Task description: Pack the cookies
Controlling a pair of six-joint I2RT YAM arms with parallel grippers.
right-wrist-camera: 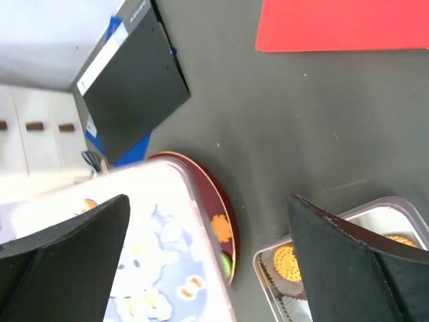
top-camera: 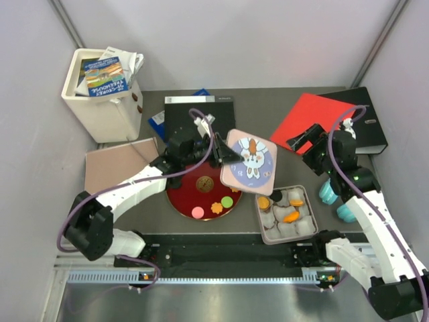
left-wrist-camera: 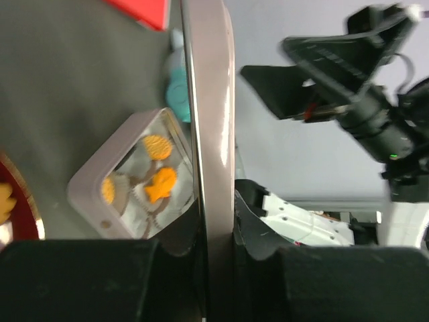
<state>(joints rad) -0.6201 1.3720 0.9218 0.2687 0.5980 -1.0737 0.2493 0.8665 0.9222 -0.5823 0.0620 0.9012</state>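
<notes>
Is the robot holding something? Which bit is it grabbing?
Yes. The left hand pinches the pink picture lid by its edge. The right hand is open and holds nothing.

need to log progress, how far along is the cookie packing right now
Partly done. Several orange cookies sit in the tin. In hand: the left gripper grips the lid by its edge; the right gripper is open and empty. Left: a pink cookie, an orange flower cookie and a green cookie lie on the red plate, and the tin is not yet closed.
</notes>
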